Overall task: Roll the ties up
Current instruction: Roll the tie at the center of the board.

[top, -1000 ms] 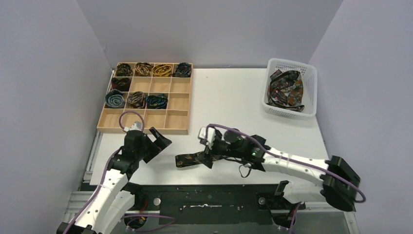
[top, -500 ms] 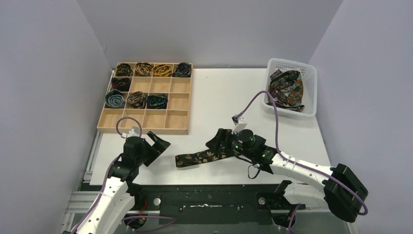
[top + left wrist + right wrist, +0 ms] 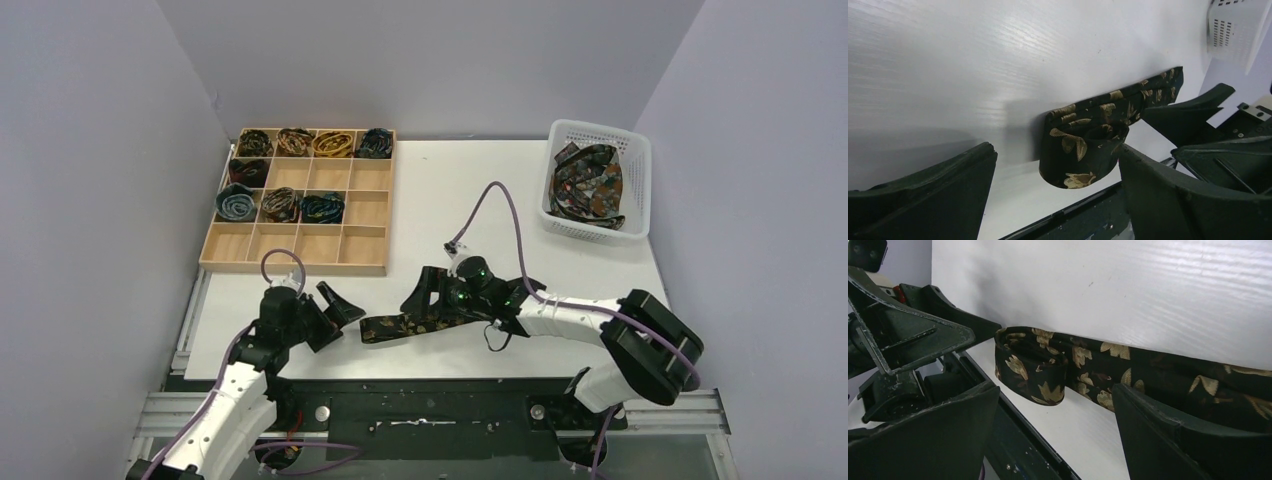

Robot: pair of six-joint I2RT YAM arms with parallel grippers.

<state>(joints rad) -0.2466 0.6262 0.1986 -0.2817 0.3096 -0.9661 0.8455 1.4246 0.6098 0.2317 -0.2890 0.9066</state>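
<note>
The wide-open right hand (image 3: pixel 1054 389) hovers over a dark gold-leafed tie (image 3: pixel 1088 365) lying on the white table (image 3: pixel 1148 290).

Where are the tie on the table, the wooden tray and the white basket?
Tie on the table (image 3: pixel 395 326): top view, its flat middle.
Wooden tray (image 3: pixel 340 267): top view, near wall.
White basket (image 3: pixel 598 128): top view, far rim.

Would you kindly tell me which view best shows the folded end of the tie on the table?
Left wrist: the tie lies with its folded end centred, close, unobstructed. Right wrist shows it left of centre; top view, a small strip.
</note>
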